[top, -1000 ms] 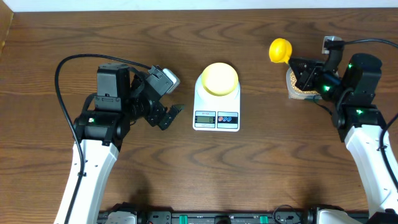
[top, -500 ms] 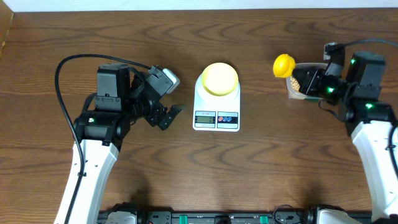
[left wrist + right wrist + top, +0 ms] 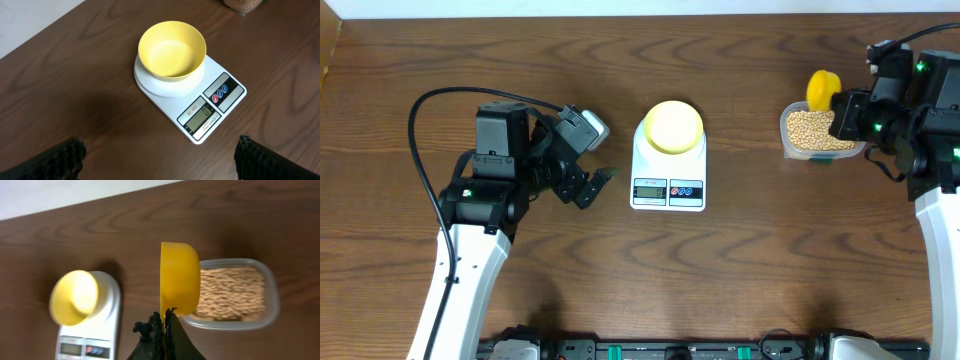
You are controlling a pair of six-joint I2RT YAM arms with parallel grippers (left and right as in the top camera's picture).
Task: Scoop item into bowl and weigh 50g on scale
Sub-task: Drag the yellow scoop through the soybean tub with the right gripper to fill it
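The pale-yellow bowl sits empty on the round platform of the white scale. Tan beans, the item, fill a clear tub to the scale's right. My right gripper is shut on the handle of a bright yellow scoop. The scoop's cup is turned on its side at the tub's edge, its inside hidden. My left gripper hangs open left of the scale with nothing in it.
Brown wooden table all round. The table's far edge meets a white wall just behind the tub and scale. The left arm's black cable loops over the table at the left.
The right gripper has carried the scoop rightward and back, from left of the tub to its far edge, uncovering the beans. The left arm, bowl and scale have not moved.
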